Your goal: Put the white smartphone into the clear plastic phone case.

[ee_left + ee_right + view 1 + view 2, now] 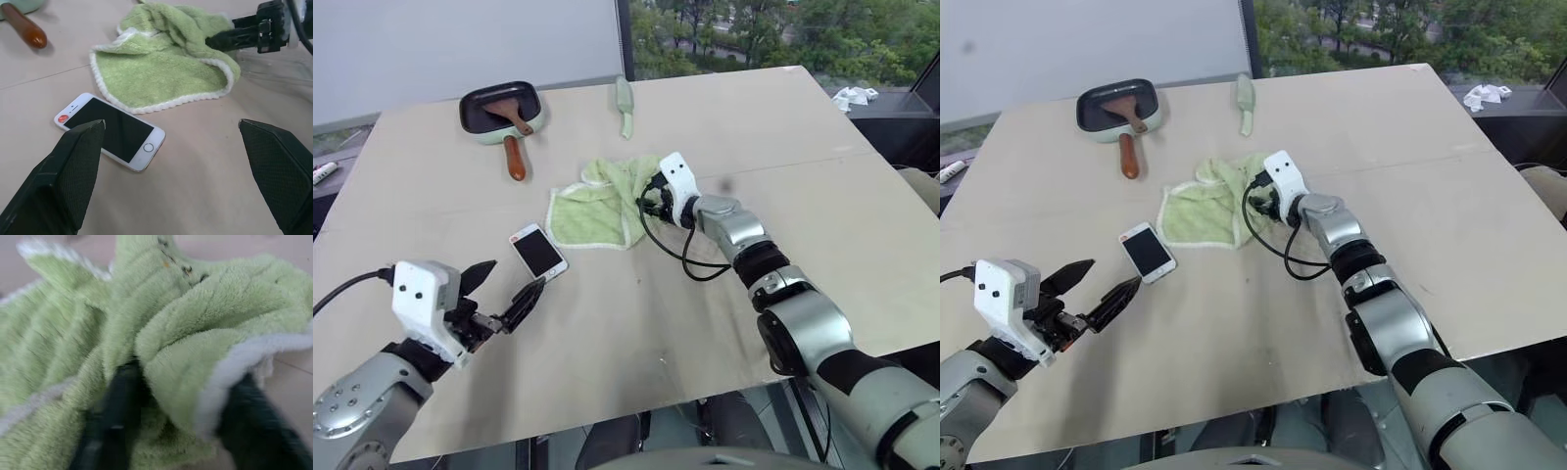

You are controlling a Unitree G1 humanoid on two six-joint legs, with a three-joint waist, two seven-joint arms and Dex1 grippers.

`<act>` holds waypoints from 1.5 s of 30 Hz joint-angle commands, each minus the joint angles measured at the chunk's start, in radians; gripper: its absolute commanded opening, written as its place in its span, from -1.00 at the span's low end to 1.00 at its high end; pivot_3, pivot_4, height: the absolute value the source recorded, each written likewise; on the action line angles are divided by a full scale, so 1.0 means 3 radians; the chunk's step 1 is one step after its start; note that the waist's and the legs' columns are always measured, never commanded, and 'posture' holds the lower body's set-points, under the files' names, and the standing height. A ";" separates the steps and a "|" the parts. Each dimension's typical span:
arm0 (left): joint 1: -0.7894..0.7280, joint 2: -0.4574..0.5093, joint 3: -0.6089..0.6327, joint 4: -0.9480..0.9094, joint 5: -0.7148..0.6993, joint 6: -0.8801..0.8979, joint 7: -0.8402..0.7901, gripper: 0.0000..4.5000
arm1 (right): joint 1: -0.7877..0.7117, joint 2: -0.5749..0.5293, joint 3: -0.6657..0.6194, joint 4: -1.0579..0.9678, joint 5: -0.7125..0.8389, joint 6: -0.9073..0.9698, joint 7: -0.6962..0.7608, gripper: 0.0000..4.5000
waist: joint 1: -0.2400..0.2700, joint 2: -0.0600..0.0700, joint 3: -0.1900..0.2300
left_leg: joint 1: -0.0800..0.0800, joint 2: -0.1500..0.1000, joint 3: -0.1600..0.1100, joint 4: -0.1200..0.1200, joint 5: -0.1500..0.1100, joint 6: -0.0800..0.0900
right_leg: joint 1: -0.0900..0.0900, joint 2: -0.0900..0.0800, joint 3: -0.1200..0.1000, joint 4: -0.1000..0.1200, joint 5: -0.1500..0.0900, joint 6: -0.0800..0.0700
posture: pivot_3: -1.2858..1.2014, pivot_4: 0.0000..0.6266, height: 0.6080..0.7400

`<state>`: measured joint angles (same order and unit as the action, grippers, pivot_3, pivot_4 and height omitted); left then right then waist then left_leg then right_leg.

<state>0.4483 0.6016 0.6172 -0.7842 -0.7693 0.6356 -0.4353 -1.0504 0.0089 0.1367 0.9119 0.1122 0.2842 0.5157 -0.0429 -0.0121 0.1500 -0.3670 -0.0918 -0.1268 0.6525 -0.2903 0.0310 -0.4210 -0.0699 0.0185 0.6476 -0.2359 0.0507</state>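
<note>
On the bench, we see the white smartphone lying flat beside a green towel, our left gripper fingers apart, right gripper fingers clamped on the towel's fold.

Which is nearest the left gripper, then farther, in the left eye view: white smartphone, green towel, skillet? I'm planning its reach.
From the left gripper:
1. White smartphone, on the table just beyond its fingertips.
2. Green towel, farther on, toward the right gripper.
3. Skillet, at the table's far edge.
</note>
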 commanded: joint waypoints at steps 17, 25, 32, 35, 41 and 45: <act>-0.1002 0.0070 -0.0255 0.0264 -0.0180 -0.0176 -0.0038 1.00 | -0.0187 -0.0957 -0.1011 -0.1630 0.0631 0.0491 0.0070 -0.99 | 0.0016 0.0005 0.0003 | -0.0004 -0.0001 0.0003 -0.0001 0.0000 0.0000 | -0.0003 -0.0002 0.0001 -0.0004 0.0000 0.0001 | 0.03 -0.52 1.00; -0.2028 0.0091 -0.0797 0.0530 -0.0669 -0.0062 -0.0330 1.00 | 0.0084 -0.1952 -0.1464 -0.2356 0.0738 0.1128 -0.0164 -0.99 | 0.0053 0.0005 0.0002 | -0.0048 -0.0002 0.0001 0.0019 0.0000 0.0000 | -0.0037 -0.0005 -0.0004 0.0001 0.0001 0.0002 | 0.03 -0.52 1.00; -0.2271 0.0165 -0.1201 0.0892 -0.0431 -0.0119 -0.0769 1.00 | 0.0669 -0.2588 -0.1548 -0.2500 0.0608 0.1581 -0.0229 -0.65 | 0.0022 0.0005 0.0002 | -0.0046 -0.0002 0.0012 0.0023 0.0001 0.0001 | -0.0037 -0.0006 0.0006 0.0015 0.0001 0.0002 | 0.03 -0.52 1.00; -0.2329 0.0185 -0.1279 0.1031 -0.0322 -0.0179 -0.0905 1.00 | 0.0906 -0.2828 -0.1534 -0.2625 0.0639 0.1684 -0.0066 -0.10 | 0.0023 0.0005 0.0002 | -0.0045 -0.0002 0.0017 0.0027 0.0000 0.0002 | -0.0040 -0.0005 0.0012 0.0022 0.0001 0.0002 | 0.03 -0.52 1.00; -0.2285 0.0213 -0.1298 0.1140 -0.0154 -0.0256 -0.1064 1.00 | 0.1412 -0.3502 -0.1485 -0.2906 0.0677 0.1745 0.0534 0.98 | 0.0047 0.0007 0.0003 | -0.0044 -0.0001 0.0020 0.0034 0.0000 0.0002 | -0.0041 -0.0004 0.0016 0.0029 0.0001 0.0002 | 0.03 -0.52 1.00; -0.2218 0.0231 -0.1270 0.1143 -0.0085 -0.0275 -0.1101 1.00 | 0.1940 -0.3902 -0.1502 -0.3152 0.0848 0.1647 0.1215 0.98 | 0.0093 0.0006 0.0003 | -0.0047 -0.0001 0.0020 0.0042 -0.0002 0.0005 | -0.0039 -0.0005 0.0015 0.0028 0.0001 0.0003 | 0.03 -0.52 1.00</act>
<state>-0.2234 0.6590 0.2180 -0.4203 -0.8037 0.5768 -0.7552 -0.4927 -1.1212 -0.2909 0.0259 0.3337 0.8001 0.7799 -0.0149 -0.0102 0.1509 -0.3806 -0.0920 -0.1207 0.6653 -0.2911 0.0328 -0.4321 -0.0714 0.0227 0.6561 -0.2354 0.0517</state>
